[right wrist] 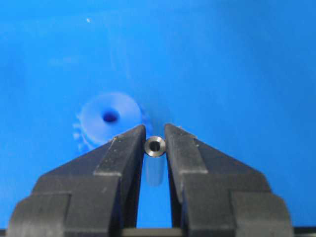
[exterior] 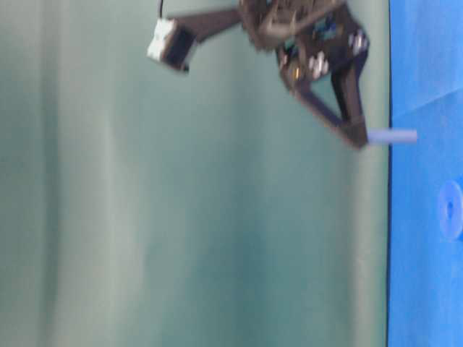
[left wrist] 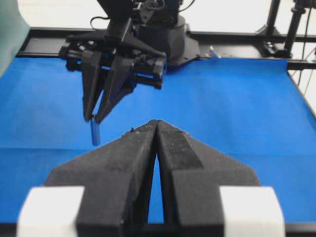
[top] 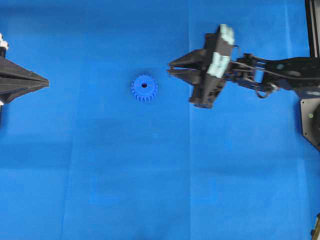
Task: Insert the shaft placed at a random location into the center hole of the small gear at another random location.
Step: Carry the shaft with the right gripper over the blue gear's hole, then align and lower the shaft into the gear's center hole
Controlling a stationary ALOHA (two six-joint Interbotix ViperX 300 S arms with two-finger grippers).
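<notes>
Shaft (right wrist: 155, 146) pinched in my right gripper (right wrist: 155, 148), hanging clear of the counter; gear (top: 144, 88) hole (right wrist: 110, 117) unfilled, insertion left to do.

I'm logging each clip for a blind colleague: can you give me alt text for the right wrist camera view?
Seen from the wrist, the right pincer is shut on a small silvery pin, viewed end-on between its two black fingers. Just beyond and to the left, a blue gear with a dark centre hole lies on the blue table cover; the pin is not yet over the hole.
</notes>
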